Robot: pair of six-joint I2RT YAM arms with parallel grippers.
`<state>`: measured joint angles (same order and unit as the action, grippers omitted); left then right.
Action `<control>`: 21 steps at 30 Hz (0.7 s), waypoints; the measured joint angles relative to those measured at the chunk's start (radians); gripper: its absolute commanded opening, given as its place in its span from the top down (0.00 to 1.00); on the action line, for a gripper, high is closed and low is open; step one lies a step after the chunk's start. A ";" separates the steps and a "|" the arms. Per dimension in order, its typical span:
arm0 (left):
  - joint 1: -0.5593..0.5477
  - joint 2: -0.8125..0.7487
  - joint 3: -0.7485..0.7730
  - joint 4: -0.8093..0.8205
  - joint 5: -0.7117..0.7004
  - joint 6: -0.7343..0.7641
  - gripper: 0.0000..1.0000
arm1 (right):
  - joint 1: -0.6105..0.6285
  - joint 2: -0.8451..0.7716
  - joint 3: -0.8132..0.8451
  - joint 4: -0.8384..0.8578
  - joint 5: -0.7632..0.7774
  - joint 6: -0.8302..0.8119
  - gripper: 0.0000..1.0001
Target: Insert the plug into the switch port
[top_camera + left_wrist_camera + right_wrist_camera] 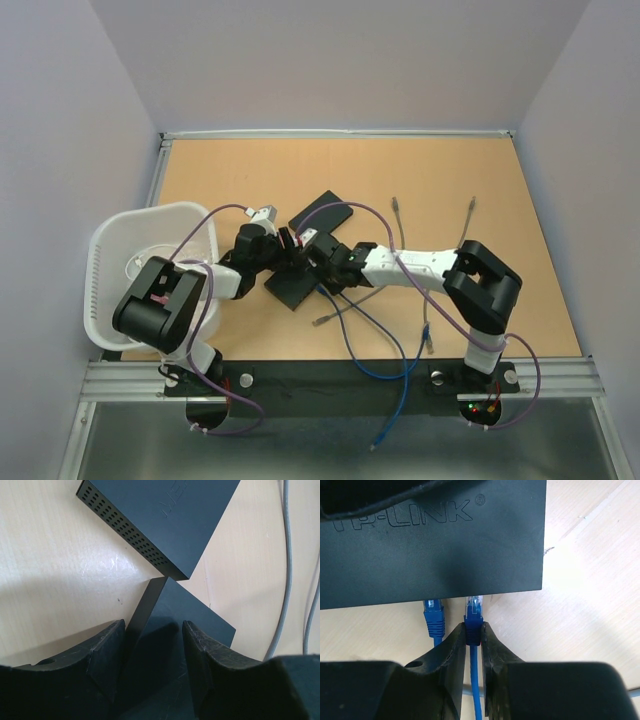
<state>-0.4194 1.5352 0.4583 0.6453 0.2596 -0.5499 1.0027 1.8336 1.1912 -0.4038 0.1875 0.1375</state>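
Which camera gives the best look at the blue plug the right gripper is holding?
Right wrist: the plug sits mid-frame, pinched by the right gripper, its clear tip at the switch edge. Top external hides it among the arms; left wrist shows no plug.

Left gripper part open around black switch; vented box beyond.

Wooden table, switches, cables, white basket
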 measured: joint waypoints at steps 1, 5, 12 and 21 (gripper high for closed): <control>0.000 0.004 0.000 0.008 0.001 -0.002 0.41 | 0.000 -0.003 -0.007 0.010 0.000 -0.002 1.00; -0.002 0.009 0.000 0.020 -0.002 -0.002 0.41 | 0.000 -0.007 -0.027 0.039 0.004 -0.003 1.00; -0.002 0.015 -0.007 0.044 -0.004 -0.002 0.41 | 0.000 -0.028 -0.074 0.107 0.026 -0.020 1.00; -0.003 0.042 -0.007 0.092 -0.010 -0.001 0.43 | 0.000 -0.041 -0.076 0.127 0.034 -0.061 1.00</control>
<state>-0.4221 1.5772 0.4515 0.7376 0.2501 -0.5510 1.0027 1.7924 1.1152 -0.2771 0.2214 0.0765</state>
